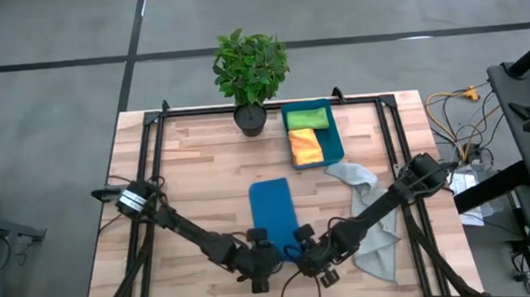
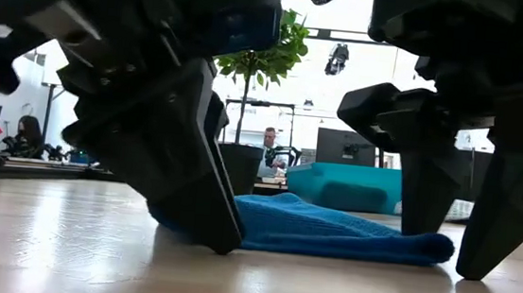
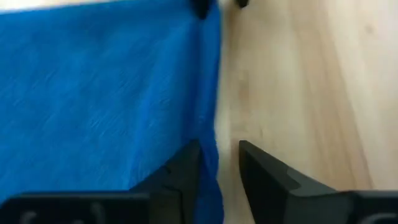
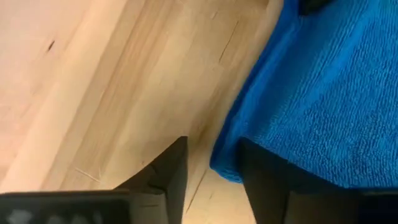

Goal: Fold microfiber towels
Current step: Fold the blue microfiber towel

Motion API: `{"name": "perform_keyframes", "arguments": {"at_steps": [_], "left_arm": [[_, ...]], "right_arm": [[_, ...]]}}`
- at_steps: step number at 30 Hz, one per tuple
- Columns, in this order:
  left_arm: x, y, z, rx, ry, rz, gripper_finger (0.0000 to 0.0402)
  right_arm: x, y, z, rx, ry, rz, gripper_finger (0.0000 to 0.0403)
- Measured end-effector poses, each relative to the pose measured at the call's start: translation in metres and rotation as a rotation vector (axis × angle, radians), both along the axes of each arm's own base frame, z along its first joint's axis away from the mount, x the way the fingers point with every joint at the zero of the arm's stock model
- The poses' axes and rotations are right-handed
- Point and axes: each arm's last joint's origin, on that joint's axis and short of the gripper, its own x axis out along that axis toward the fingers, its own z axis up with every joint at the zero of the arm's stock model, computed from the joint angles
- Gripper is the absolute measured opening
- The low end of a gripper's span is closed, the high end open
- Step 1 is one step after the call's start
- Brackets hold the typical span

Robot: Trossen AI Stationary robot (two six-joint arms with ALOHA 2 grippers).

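Two dark robot arms meet at the near edge of a wooden table (image 1: 201,172), both grippers down at the near corners of a blue towel (image 1: 272,210). The towel lies folded into a narrow strip at the table's middle, running from the near edge toward the far side.

The left gripper (image 3: 219,163) stands at the towel's near left corner, fingers slightly apart; one finger (image 3: 180,171) rests against the towel's edge while the other sits on bare wood just beside it. Whether cloth is pinched between them cannot be told.

The right gripper (image 4: 211,163) stands at the near right corner, fingers apart, with the towel's rounded corner lying between and against one finger (image 4: 264,171). It has not clamped the cloth. In the low view the fingertips of both grippers touch the tabletop on either side of the towel's thick folded end.

A teal bin (image 1: 313,133) sits at the far right of the table, holding a green towel (image 1: 307,118) on its far side and an orange towel (image 1: 305,146) on its near side. A grey towel (image 1: 371,218) lies crumpled to the right of the blue one, partly under the right arm. A potted plant (image 1: 250,75) stands at the far edge, left of the bin.

Beyond the table, a person (image 2: 267,147) sits at a desk.
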Motion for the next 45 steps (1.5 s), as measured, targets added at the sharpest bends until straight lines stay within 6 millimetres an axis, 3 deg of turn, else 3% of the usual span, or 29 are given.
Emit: {"name": "perform_keyframes", "arguments": {"at_steps": [5, 8, 14, 22, 29, 37, 41, 45], "left_arm": [[0.000, -0.009, -0.003, 0.026, 0.064, 0.031, 0.0014], [0.001, -0.014, 0.007, 0.041, 0.049, 0.031, 0.0005], [0.004, -0.019, 0.054, 0.049, -0.038, -0.029, 0.0000], [-0.009, -0.015, 0.126, -0.033, -0.175, -0.163, 0.0001], [-0.013, -0.007, 0.136, -0.030, -0.208, -0.158, 0.0001], [-0.008, 0.000, 0.119, -0.139, -0.279, -0.052, 0.0004], [-0.009, 0.005, 0.104, -0.285, -0.377, 0.039, 0.0041], [-0.014, 0.010, 0.089, -0.433, -0.414, 0.152, 0.0103]], "right_arm": [[-0.001, -0.001, -0.001, 0.008, 0.004, -0.013, 0.0071], [0.000, -0.001, -0.001, 0.007, 0.002, -0.016, 0.0026], [-0.004, -0.004, 0.019, 0.051, -0.023, -0.008, 0.0010], [-0.014, -0.001, 0.070, 0.269, -0.074, 0.077, 0.0009], [-0.010, -0.005, 0.084, 0.350, -0.125, -0.035, 0.0009], [-0.005, -0.021, 0.074, 0.395, -0.089, -0.197, 0.0009], [-0.007, -0.028, 0.067, 0.402, -0.060, -0.260, 0.0009], [-0.009, -0.028, 0.063, 0.403, -0.049, -0.273, 0.0009]]}}
